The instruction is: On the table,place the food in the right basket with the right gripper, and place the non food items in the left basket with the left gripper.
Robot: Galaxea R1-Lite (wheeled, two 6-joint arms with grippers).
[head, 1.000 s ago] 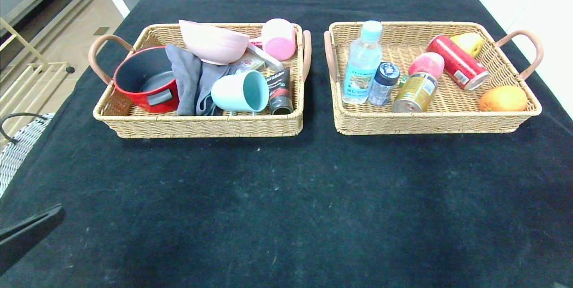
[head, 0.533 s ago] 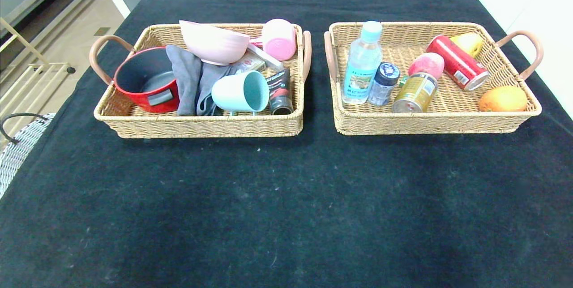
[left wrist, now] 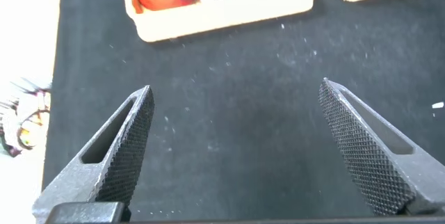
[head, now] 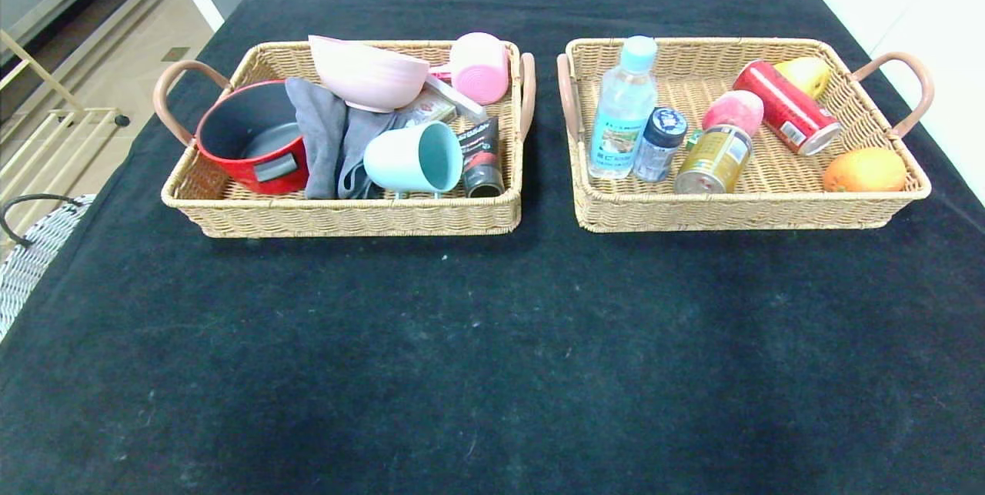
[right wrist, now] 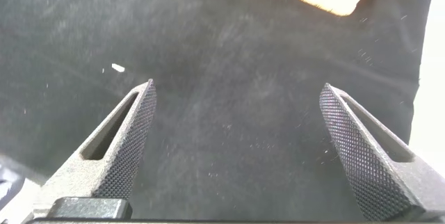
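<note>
Head view, and you've got the bottle (head: 622,110) standing upright at the left end of the right basket (head: 769,210), cap up, long axis vertical. Just beside it the jar (head: 659,144) stands upright too, dark lid on top. Next along, the gold can (head: 714,160) lies on its side, one end facing you, long axis running front to back with a slight tilt. Behind it sits a pink fruit (head: 733,110), then a red can (head: 786,105) on its side, angled from back-left to front-right, a yellow fruit (head: 806,73) at the back corner and an orange (head: 864,169) at the front right.

Over in the left basket (head: 346,218), the towel (head: 327,137) drapes over the rim of a red pot (head: 250,137), its folds running front to back. The bowl (head: 366,75) leans tilted at the back. The tube (head: 481,156) lies lengthwise front to back along the right wall, cap end toward you. A mint cup (head: 415,158) lies on its side, mouth facing right, and a pink cup (head: 479,66) sits at the back right.

Both baskets stand side by side, apart, on the table (head: 492,364).

Your left gripper (left wrist: 236,95) hangs over bare cloth, fingers (left wrist: 128,147) spread wide, nothing between them, the left basket ahead. Your right gripper (right wrist: 236,95) is likewise over cloth, fingers (right wrist: 361,147) wide apart and holding nothing.
</note>
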